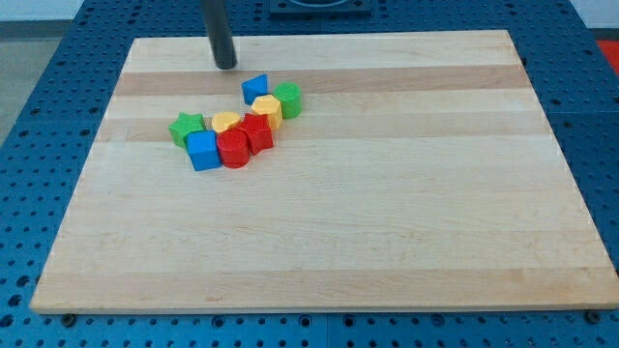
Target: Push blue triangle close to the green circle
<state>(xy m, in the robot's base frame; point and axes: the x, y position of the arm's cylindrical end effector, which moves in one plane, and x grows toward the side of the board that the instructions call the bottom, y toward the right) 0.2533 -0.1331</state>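
Observation:
The blue triangle [254,88] lies on the wooden board near the view's top, touching or nearly touching the left side of the green circle [288,99]. My tip [225,66] stands up and to the left of the blue triangle, a short gap away from it.
A cluster lies just below the two: a yellow block [267,109], a yellow heart-like block [226,122], a red block [256,131], a red round block [233,149], a blue cube [203,150] and a green star [187,127]. The board's top edge [319,37] is close behind my tip.

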